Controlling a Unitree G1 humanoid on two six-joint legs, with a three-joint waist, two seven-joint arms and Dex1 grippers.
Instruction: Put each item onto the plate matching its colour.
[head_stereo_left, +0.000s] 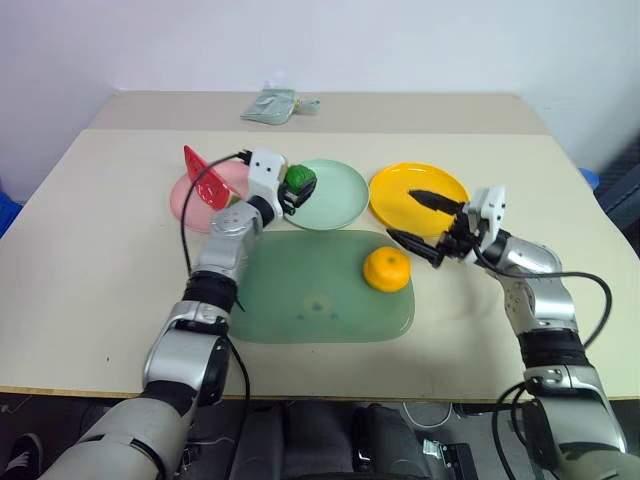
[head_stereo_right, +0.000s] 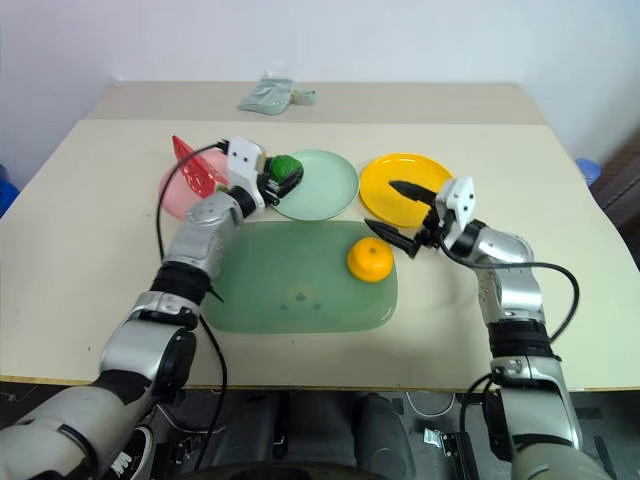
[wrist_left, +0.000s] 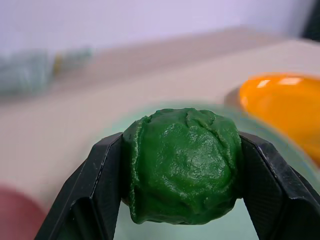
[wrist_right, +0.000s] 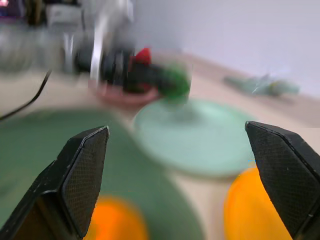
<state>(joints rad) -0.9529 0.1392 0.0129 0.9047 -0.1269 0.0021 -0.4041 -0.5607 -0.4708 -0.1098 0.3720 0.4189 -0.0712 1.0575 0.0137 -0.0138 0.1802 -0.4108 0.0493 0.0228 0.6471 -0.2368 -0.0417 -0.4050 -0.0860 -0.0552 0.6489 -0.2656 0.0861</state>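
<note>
**Green vegetable held over the rim of its plate**

The left hand (head_stereo_left: 296, 187) is clamped on the bumpy dark-green vegetable (wrist_left: 182, 165), its two fingers pressed against either side of it. It hangs at the left edge of the mint-green plate (head_stereo_left: 340, 200), whose centre lies just to the right of the hand; the coming move looks like a short carry to the right, then a release. The watermelon wedge (head_stereo_left: 205, 178) stands on the pink plate (head_stereo_left: 190, 205) to the left of that hand. The right hand (head_stereo_left: 425, 222) is spread wide and empty, with the orange fruit (head_stereo_left: 386, 269) on the green mat (head_stereo_left: 300, 300) just left of and below it, nearer this arm. The yellow-orange plate (head_stereo_left: 395, 195) sits directly behind its fingers.
</note>
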